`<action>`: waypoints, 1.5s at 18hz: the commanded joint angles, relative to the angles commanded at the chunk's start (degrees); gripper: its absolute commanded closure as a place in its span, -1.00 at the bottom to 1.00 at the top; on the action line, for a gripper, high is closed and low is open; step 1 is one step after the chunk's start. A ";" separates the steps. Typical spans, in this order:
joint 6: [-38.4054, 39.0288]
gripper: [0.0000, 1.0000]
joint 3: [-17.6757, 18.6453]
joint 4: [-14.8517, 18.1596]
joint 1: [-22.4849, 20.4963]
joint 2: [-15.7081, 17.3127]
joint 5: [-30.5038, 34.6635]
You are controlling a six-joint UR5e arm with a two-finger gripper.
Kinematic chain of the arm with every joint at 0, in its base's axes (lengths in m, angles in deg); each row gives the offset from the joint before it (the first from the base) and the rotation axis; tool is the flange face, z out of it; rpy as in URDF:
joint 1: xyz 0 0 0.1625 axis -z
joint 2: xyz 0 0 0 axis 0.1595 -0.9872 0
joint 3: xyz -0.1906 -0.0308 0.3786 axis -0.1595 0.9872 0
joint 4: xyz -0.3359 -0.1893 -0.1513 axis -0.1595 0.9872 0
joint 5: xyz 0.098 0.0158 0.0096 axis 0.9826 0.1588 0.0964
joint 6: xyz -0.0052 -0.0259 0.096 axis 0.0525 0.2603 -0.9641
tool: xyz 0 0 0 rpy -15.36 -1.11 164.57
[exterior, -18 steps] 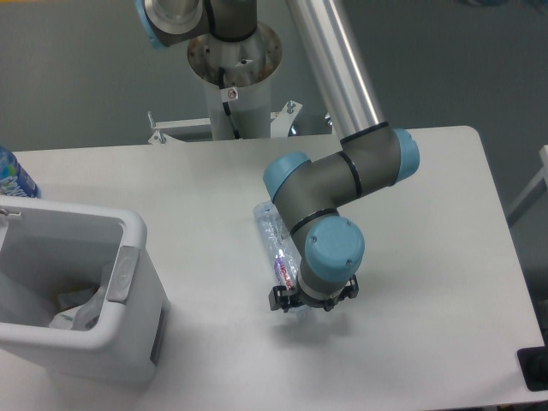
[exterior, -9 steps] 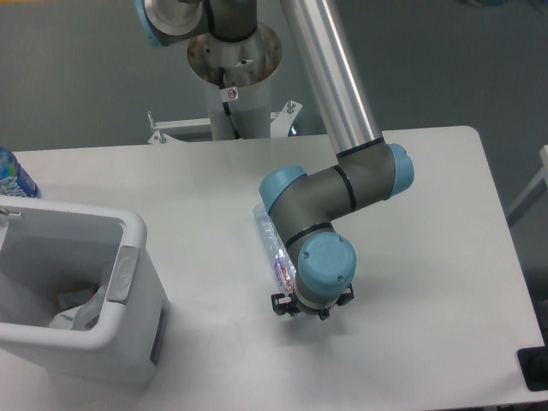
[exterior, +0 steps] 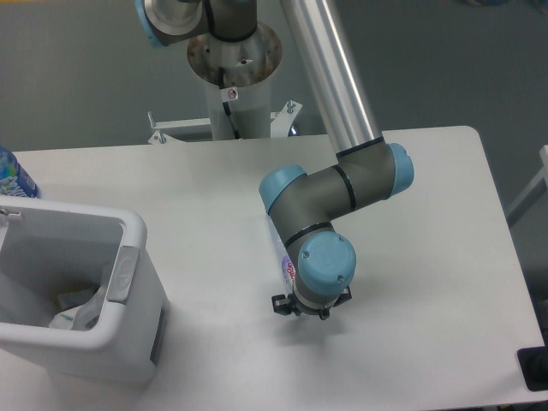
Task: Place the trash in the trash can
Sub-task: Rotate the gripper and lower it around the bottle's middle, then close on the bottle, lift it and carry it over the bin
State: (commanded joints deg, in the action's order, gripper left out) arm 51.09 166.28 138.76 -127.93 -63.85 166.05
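The bottle lay on the table, almost all of it hidden under your arm. You could only see a thin strip of it with its red-purple label, poking out by the left side of the blue wrist cap. Your gripper was low over the near end of the bottle. The wrist hid its fingers, so I could not tell how wide they were or if they held the bottle. The white bin stood well apart at the left edge of the table. A crumpled white wrapper lay inside it. A blue-labelled bottle stood behind the bin.
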 joint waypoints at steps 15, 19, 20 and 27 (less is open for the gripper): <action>0.35 0.74 -10.63 -0.62 -4.92 4.40 -11.33; 1.93 0.74 -14.67 -0.88 -6.24 5.98 -15.46; 1.50 0.74 -15.12 -1.05 -6.50 6.85 -16.95; 2.11 0.74 -14.50 -13.45 -5.54 10.55 -28.64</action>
State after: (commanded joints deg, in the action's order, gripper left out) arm 53.21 151.77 125.31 -133.47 -53.30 137.40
